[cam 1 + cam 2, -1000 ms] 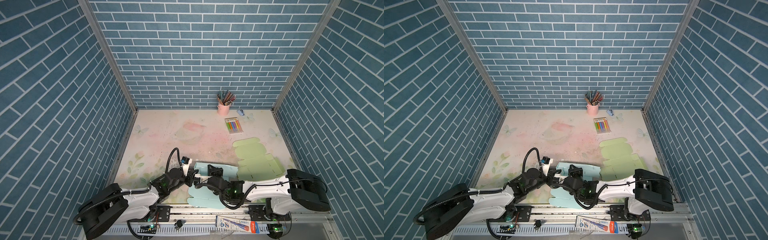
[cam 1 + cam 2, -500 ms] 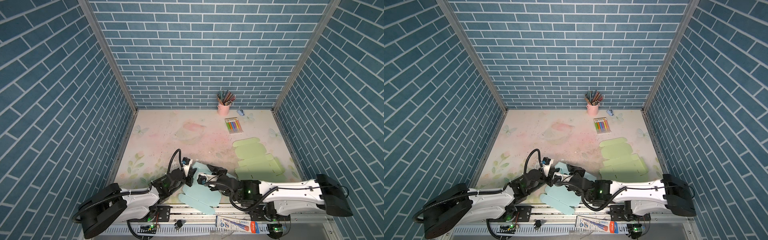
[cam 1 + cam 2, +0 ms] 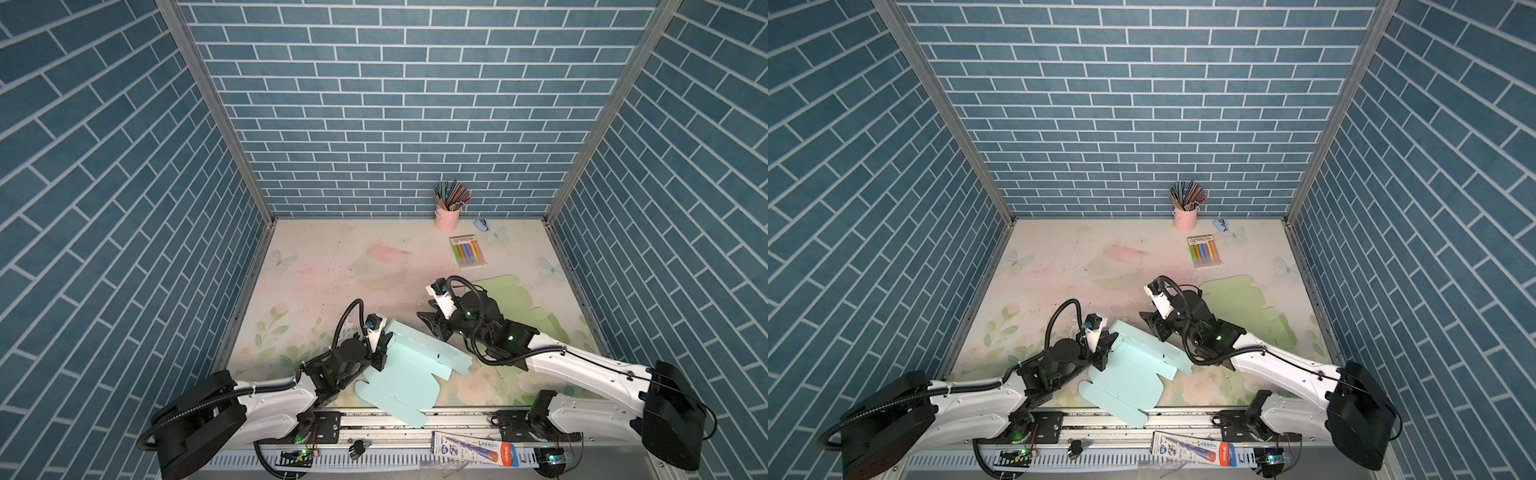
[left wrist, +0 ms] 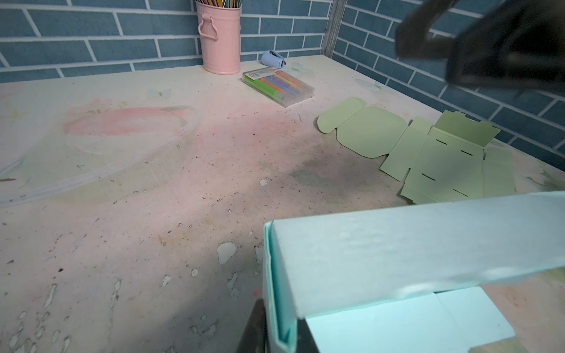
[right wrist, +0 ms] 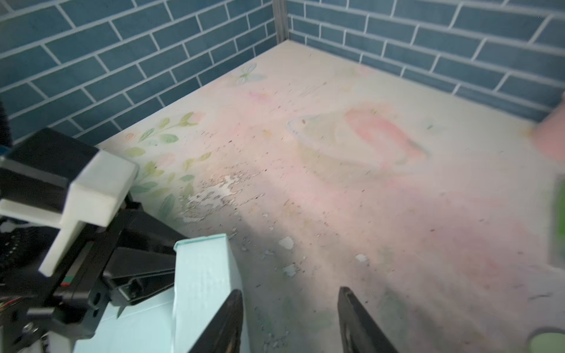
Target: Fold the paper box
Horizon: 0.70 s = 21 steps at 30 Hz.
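Lopsided hold: left gripper (image 3: 381, 350) pinches the paper box (image 3: 399, 374), right gripper (image 3: 430, 326) released.
In both top views the arms stretch low over the surface (image 3: 332, 266), the box near its front edge. Left wrist: fingers (image 4: 255, 330) clamp the box's raised wall. Right wrist: jaws apart, empty, just beside it.

right gripper (image 5: 289, 290) jaws apart over table (image 5: 336, 198); pale-blue paper box (image 5: 204, 275) wall upright alongside, left gripper (image 5: 166, 259) on it.
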{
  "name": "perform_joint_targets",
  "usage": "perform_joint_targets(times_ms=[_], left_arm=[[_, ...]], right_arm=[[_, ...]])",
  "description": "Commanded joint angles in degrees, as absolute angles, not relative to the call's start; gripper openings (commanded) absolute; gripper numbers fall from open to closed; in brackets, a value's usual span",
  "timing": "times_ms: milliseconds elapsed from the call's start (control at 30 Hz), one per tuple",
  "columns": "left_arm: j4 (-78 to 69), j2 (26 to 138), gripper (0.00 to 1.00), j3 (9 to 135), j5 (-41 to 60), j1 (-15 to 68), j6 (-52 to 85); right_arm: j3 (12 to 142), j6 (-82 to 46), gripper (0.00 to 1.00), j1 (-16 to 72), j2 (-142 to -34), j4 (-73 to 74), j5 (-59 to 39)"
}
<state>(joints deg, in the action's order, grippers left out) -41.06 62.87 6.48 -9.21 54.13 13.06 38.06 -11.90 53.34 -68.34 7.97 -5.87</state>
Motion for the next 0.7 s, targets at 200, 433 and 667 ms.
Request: perform_joint_targets(times_ms=[200, 433, 667], left_arm=[[-48.63, 70.43, 0.15, 9.73, -11.45, 54.48, 8.74], [-51.63, 75.65, 0.17, 9.42, -12.99, 54.61, 9.52], [-55.03, 79.15, 0.21, 8.94, -13.77, 54.65, 10.10]], right_arm=[[40.49, -24.10, 0.48, 51.86, -78.94, 15.21, -22.99], [40.39, -25.79, 0.29, 51.19, -83.04, 15.99, -27.27], [40.08, -26.55, 0.21, 51.17, -85.23, 16.11, -27.44]])
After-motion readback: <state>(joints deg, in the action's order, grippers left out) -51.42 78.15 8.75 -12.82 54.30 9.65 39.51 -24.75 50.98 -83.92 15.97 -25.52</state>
